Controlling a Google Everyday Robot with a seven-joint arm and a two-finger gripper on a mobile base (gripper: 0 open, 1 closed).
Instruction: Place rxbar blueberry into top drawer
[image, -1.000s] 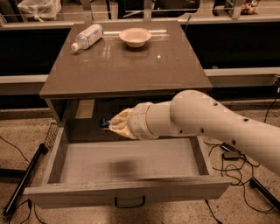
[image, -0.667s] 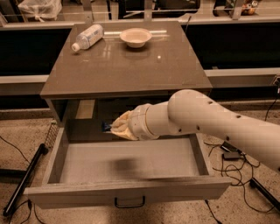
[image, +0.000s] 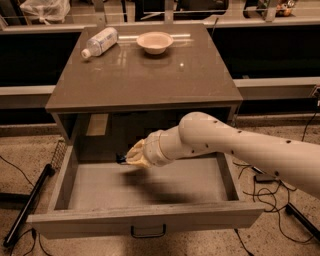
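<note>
One change stands out against the earlier view: the gripper (image: 123, 158) is now lower and further left, down inside the open top drawer (image: 150, 216) near its back wall instead of up at the cabinet's opening. The white arm (image: 240, 147) reaches in from the right across the drawer's right side, and its shadow falls on the pale floor beneath the wrist.

The gripper's cream jaws are in plain view at the end of the wrist. At their tip they are closed onto the rxbar blueberry (image: 119, 159), of which only a small dark sliver pokes out to the left. The bar is held just above the drawer's floor at the back, left of centre; whether it touches the floor cannot be told.

Nothing can be read on the bar's wrapper from here. On the cabinet top (image: 145, 80), a clear plastic bottle (image: 100, 42) lies on its side at the far left with a pale label whose print is illegible, and a white bowl (image: 155, 42) stands just to its right. Both are in the same spots as before. The drawer's dark handle (image: 148, 232) hangs on its front panel.
</note>
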